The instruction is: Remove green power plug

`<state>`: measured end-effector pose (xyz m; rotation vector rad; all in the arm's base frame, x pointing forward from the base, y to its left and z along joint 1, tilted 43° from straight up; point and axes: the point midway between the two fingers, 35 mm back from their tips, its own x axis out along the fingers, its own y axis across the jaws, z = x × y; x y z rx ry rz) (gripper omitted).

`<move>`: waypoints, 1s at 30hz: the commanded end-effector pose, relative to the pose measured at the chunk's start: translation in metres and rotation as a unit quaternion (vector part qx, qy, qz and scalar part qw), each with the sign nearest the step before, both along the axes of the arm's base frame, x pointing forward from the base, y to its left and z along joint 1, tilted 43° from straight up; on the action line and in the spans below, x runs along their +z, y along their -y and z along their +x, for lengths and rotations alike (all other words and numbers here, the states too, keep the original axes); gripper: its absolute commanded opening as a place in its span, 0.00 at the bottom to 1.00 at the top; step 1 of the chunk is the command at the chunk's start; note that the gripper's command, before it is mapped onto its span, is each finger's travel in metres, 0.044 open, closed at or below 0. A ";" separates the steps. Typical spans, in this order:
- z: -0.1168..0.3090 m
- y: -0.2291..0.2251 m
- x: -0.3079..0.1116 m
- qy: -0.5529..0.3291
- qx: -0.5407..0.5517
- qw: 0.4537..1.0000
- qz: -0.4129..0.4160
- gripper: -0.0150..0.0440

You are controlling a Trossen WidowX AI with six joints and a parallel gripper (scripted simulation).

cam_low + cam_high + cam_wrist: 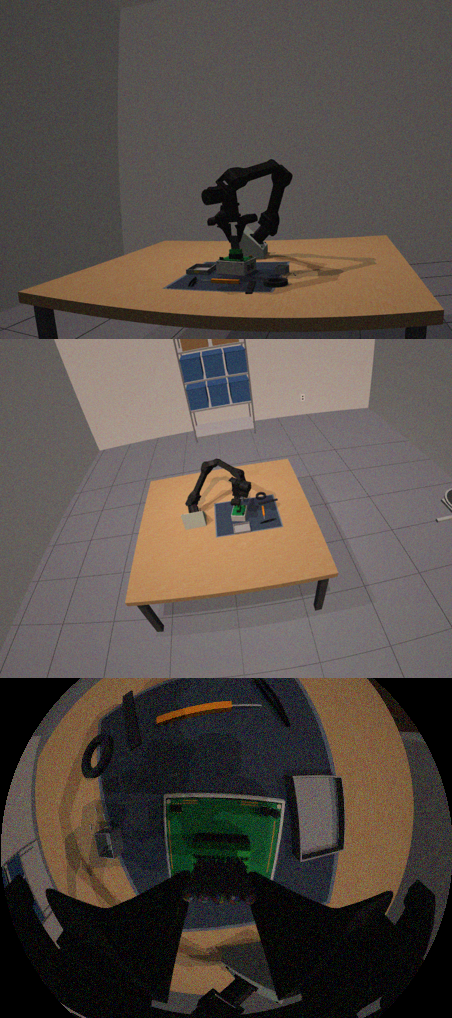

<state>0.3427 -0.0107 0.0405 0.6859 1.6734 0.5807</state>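
The green power plug [235, 251] [220, 870] is between my fingers above the green circuit board [234, 513] [185, 823]; it looks almost black in the wrist view. In the exterior view it stands upright on the black socket [235, 256], with no gap that I can see. How deep it sits is hidden. My gripper [238, 507] [235, 248] [218, 879] points down and is shut on the plug. The grey tray [241, 528] [196, 272] [318, 813] lies beside the board, empty, to its right in the wrist view.
The board's light box [238, 518] [233, 268] stands on the dark blue mat [222, 521] [150, 773]. An orange screwdriver [225, 281] [195, 711], a black ring [276, 282] [97, 756], a black bar [131, 720], black tweezers [272, 700] and a small grey block [105, 844] lie around it.
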 end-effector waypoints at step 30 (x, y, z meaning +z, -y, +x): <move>0.003 0.013 0.024 0.009 -0.005 0.997 -0.070 0.25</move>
